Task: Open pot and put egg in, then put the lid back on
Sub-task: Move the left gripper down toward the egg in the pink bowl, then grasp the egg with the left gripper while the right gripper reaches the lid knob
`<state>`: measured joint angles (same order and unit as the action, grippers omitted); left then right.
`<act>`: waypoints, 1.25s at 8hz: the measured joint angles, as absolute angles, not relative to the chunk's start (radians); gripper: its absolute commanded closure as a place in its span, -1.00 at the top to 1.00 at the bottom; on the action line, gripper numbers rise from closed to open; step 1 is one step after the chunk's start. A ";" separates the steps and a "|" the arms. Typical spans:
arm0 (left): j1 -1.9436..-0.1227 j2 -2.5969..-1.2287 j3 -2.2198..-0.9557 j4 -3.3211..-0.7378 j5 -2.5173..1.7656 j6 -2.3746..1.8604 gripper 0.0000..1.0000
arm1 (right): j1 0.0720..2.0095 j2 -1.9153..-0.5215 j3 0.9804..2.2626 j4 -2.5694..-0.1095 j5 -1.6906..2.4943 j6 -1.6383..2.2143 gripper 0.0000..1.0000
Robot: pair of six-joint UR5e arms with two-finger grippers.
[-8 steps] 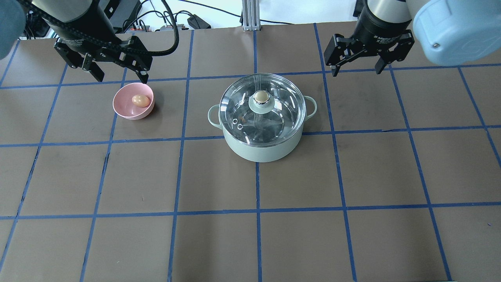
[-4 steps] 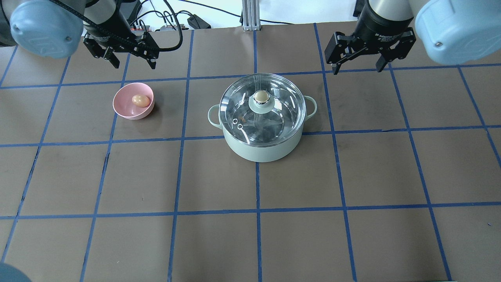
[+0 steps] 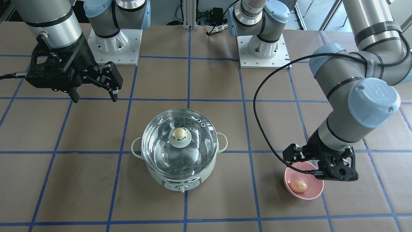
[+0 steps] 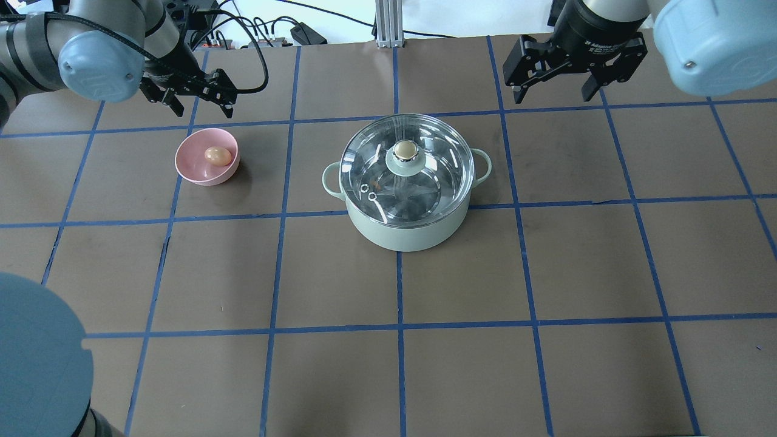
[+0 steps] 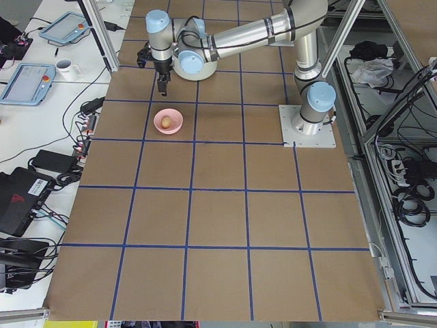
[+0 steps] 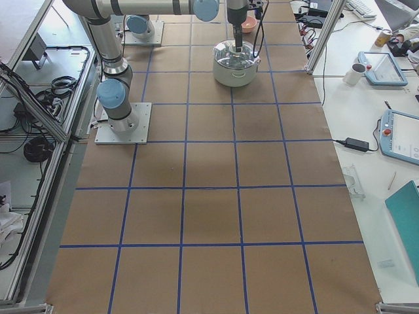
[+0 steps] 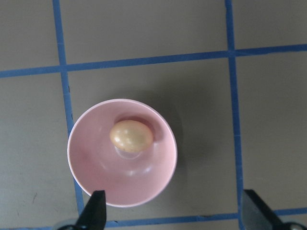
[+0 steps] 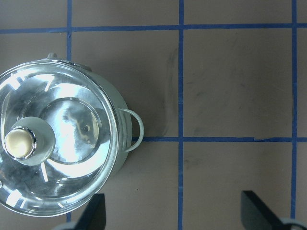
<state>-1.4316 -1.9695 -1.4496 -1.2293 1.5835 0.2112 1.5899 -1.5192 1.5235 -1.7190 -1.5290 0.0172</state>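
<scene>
Note the brown worktop gridded with blue tape; left gripper and right gripper jaws stand wide apart, empty.

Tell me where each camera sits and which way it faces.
Overhead: behind the robot, looking down; left gripper, right gripper at top.
Front-facing: across the table, facing the robot; arms mirrored, pot central.
Exterior left: table's end; left arm nearest.
Exterior right: opposite end; right arm nearest.
Left wrist: straight down on egg in pink bowl; fingertips below.
Right wrist: down on lid; fingertips below.
Shared: overhead and front-facing both show pot, egg.
</scene>
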 measured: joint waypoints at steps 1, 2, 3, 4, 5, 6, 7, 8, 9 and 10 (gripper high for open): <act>-1.406 -2.012 -1.450 -1.189 1.583 0.237 1.00 | 1.589 -1.521 1.522 -1.727 -1.532 0.018 1.00; -1.393 -2.050 -1.450 -1.154 1.583 0.256 1.00 | 1.593 -1.525 1.521 -1.734 -1.542 0.017 1.00; -1.386 -2.077 -1.450 -1.135 1.585 0.265 1.00 | 1.603 -1.525 1.521 -1.735 -1.549 0.017 1.00; -1.380 -2.100 -1.451 -1.126 1.585 0.269 1.00 | 1.625 -1.518 1.519 -1.742 -1.554 0.023 1.00; -1.365 -2.119 -1.452 -1.122 1.586 0.272 1.00 | 1.653 -1.508 1.511 -1.756 -1.563 0.046 1.00; -1.355 -2.131 -1.454 -1.121 1.586 0.273 1.00 | 1.682 -1.490 1.495 -1.777 -1.577 0.079 1.00; -1.350 -2.141 -1.459 -1.120 1.586 0.273 1.00 | 1.713 -1.471 1.480 -1.797 -1.587 0.122 0.98; -1.348 -2.148 -1.463 -1.120 1.586 0.270 1.00 | 1.739 -1.450 1.472 -1.833 -1.590 0.163 0.99; -1.348 -2.152 -1.468 -1.123 1.586 0.265 1.00 | 1.770 -1.422 1.469 -1.871 -1.589 0.200 1.00; -1.348 -2.155 -1.473 -1.125 1.587 0.263 1.00 | 1.807 -1.386 1.469 -1.909 -1.586 0.243 1.00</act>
<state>-1.3480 -2.1549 -1.4731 -1.1249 1.5867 0.2633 1.8071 -1.3859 1.4686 -1.9092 -1.5859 0.2434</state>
